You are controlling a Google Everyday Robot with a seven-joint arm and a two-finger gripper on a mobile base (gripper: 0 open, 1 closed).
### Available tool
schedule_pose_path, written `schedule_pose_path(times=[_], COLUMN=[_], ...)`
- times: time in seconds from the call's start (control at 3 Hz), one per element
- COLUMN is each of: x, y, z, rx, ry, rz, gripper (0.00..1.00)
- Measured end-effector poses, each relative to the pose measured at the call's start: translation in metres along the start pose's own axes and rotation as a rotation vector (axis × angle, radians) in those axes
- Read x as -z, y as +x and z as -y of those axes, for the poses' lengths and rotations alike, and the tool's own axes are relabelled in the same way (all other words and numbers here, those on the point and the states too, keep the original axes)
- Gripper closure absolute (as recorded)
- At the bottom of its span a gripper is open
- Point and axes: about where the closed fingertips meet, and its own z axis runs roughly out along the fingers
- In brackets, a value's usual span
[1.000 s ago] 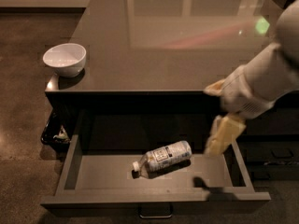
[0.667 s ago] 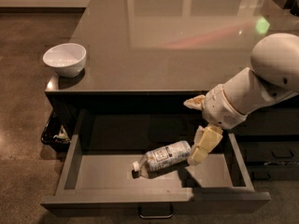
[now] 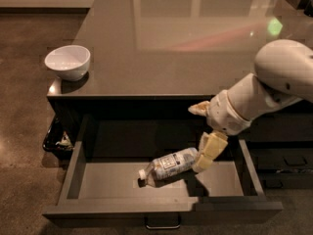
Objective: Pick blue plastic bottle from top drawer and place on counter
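— What do we see at the fingers?
— Spread apart, holding nothing. The lower one reaches into the drawer and hangs over the bottle at its bottom end.
— And the gripper itself?
— We see it over the open drawer's right half, on a white arm at the right.
— The bottle?
— We find it lying on its side on the drawer floor, cap leftward. A white bowl sits at the left front corner of the table.
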Motion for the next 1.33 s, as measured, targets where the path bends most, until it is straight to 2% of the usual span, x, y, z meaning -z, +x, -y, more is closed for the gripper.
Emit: schedule_pose_path(times=[0.33, 0.67, 1.33], x=[-0.026, -0.056, -0.100], y=[-0.003, 0.000, 0.013], z=[0.017, 0.021, 0.003], rx=[0.048, 0.088, 0.161], ry=[-0.025, -0.047, -0.060], rz=[0.037, 0.085, 0.167], gripper=[0.00, 0.00, 0.00])
